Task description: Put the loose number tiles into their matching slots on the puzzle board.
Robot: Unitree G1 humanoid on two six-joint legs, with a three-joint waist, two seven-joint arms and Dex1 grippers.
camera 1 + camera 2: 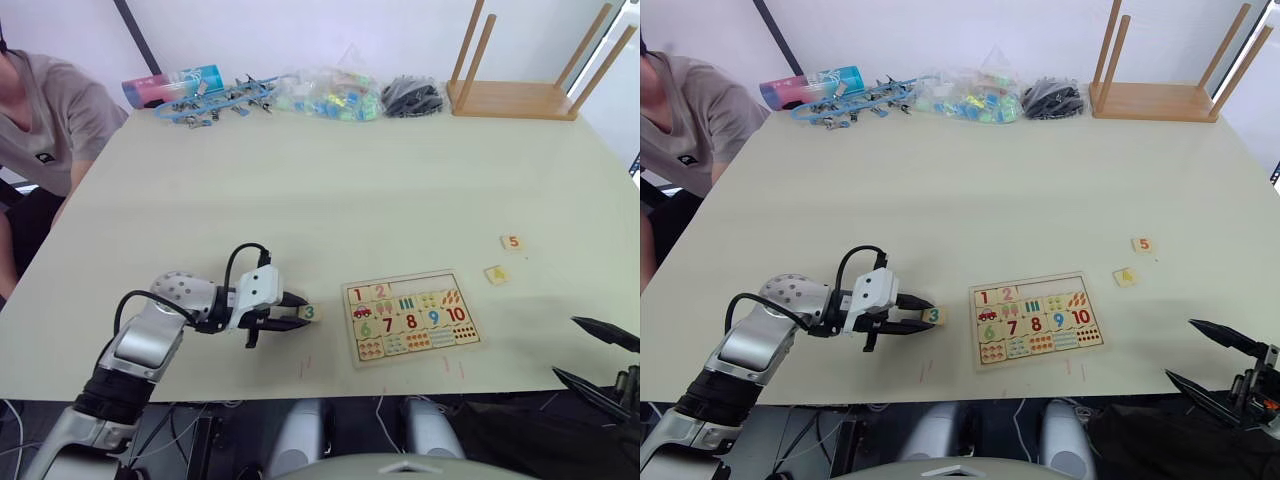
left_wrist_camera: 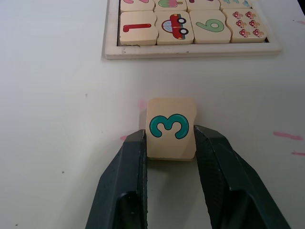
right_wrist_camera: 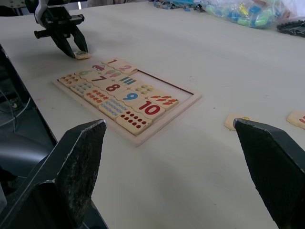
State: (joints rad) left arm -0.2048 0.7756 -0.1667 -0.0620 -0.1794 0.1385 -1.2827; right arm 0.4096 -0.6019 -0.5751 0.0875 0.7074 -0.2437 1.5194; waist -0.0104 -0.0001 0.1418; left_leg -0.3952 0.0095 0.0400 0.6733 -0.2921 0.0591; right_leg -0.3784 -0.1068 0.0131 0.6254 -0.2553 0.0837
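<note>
Here we are in the middle of picking up a loose tile. In the lower left of the left eye view, our left gripper (image 1: 290, 312) is clamped on the 3 tile (image 1: 309, 313), which sits just off the left edge of the puzzle board (image 1: 411, 316). The left wrist view shows it plainly: the two black fingers (image 2: 125, 183) press against both sides of the tile, the teal 3 faces up, and the tile seems to rest on the desk (image 1: 330, 180) or just above it; we cannot tell which.

The board lies at the lower centre of the frame. Its top row holds the 1 tile (image 1: 357, 295) and the 2 tile (image 1: 380, 291) at its left end, and the remaining slots (image 1: 425, 284) to their right look empty. Below them, the little picture squares and the digits 6 to 10 are all seated.

Two tiles remain loose right of the board, apart from it: the 4 tile (image 1: 496, 274) and, a little above and right of it, the 5 tile (image 1: 512, 242).

Our right gripper (image 1: 598, 362) waits at the lower right corner with its fingers spread wide and nothing between them.

We judge the next move as this: lift the 3 clear of the raised frame, carry it right over the 1 and 2, and lower it squarely into the third slot. The digit would need to read the same way as its neighbours, as it already does, so little or no turn of the wrist is likely needed.
</note>
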